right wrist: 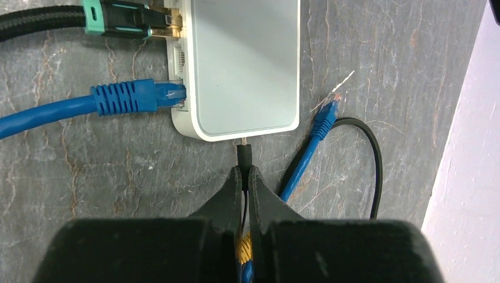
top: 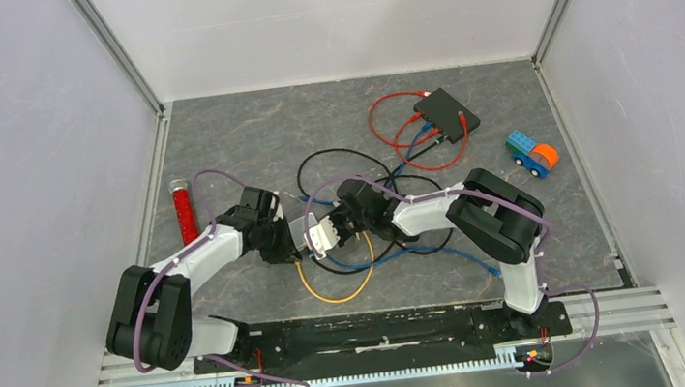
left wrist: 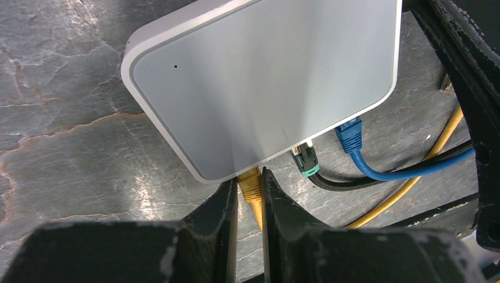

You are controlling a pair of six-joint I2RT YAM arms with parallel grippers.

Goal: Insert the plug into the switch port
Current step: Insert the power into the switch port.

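Both arms fold inward, elbows raised, wrists meeting over table (top: 245, 136) centre: L arm (top: 199, 254) from left, R arm (top: 477, 212) from right. Btwn them lies white switch (left wrist: 265, 82), flat. L gripper (left wrist: 249, 181) clamps yellow plug (left wrist: 251, 191) at switch's port edge; seated or not, can't tell. R gripper (right wrist: 246, 175) pinched shut on thin blk cable (right wrist: 244, 154).

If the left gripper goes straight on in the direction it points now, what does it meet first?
The white switch: the left gripper, shut on the yellow plug, points at its port edge, and the plug's tip is already at that edge. How far in the plug sits I cannot tell.
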